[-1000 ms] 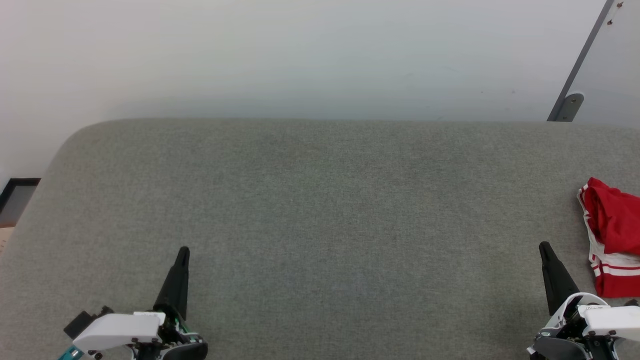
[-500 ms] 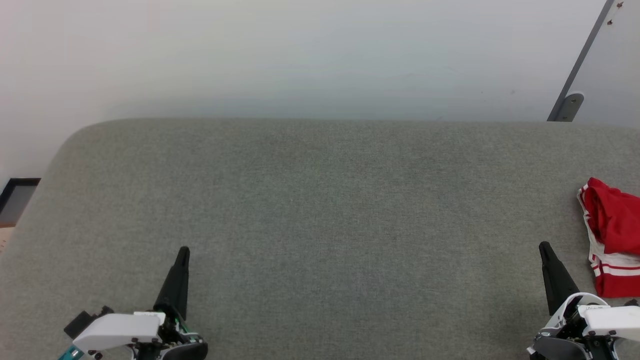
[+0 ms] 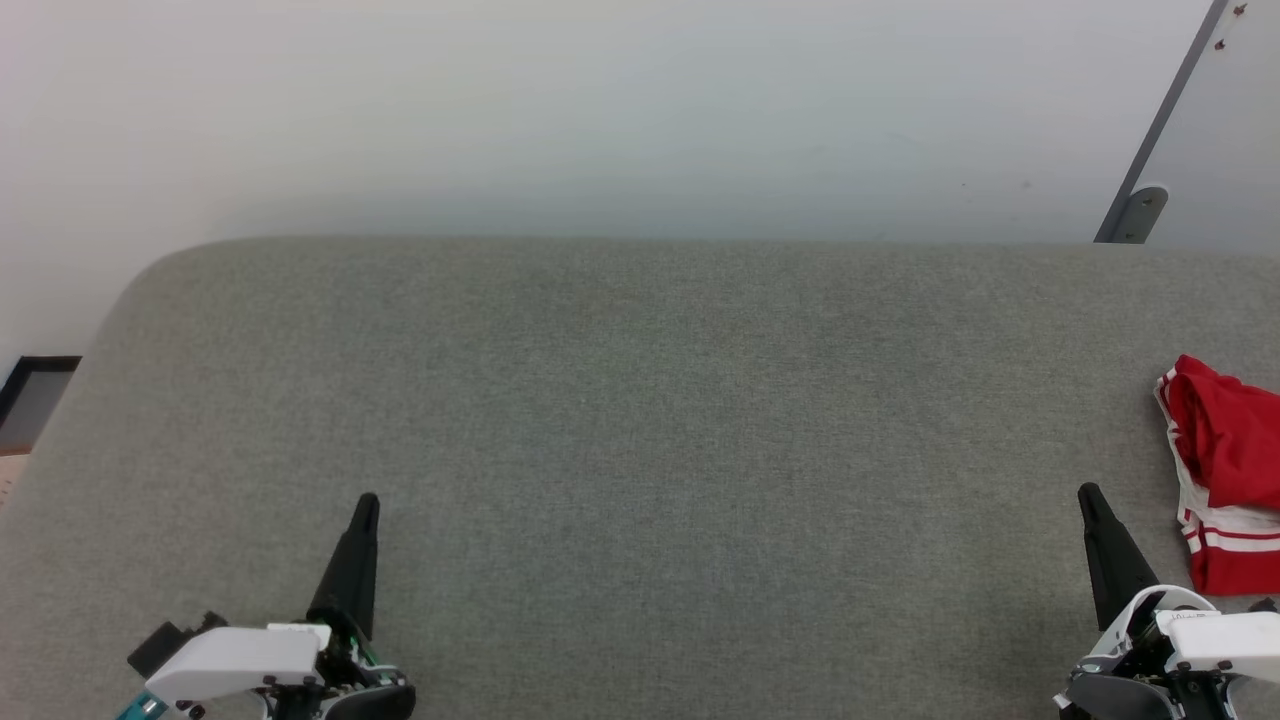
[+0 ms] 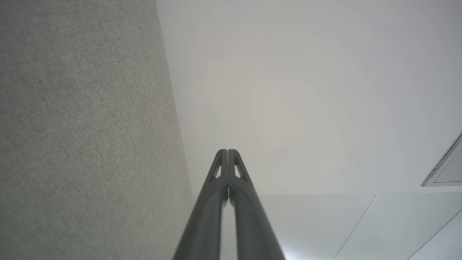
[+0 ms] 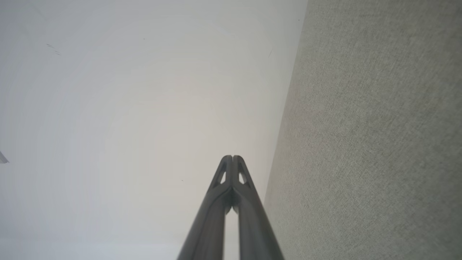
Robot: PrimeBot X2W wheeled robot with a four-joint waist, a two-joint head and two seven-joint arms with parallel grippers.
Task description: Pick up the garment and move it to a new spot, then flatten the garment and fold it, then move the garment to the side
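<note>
Garment (image 3: 1225, 470), just one, folded at 3 o'clock on the tabletop (image 3: 640, 400); two hands, left hand (image 3: 367, 503) and right hand (image 3: 1089, 494), both pinched closed.

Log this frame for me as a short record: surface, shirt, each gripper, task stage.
surface: grey fabric surface, pale wall behind
shirt: red with red-white striped trim, folded at the head view's right edge, partly cut off
left gripper: shut, empty, lower left
right gripper: shut, empty, lower right, fingers just left of the shirt, apart from it
task stage: shirt looks folded and moved to the side
</note>
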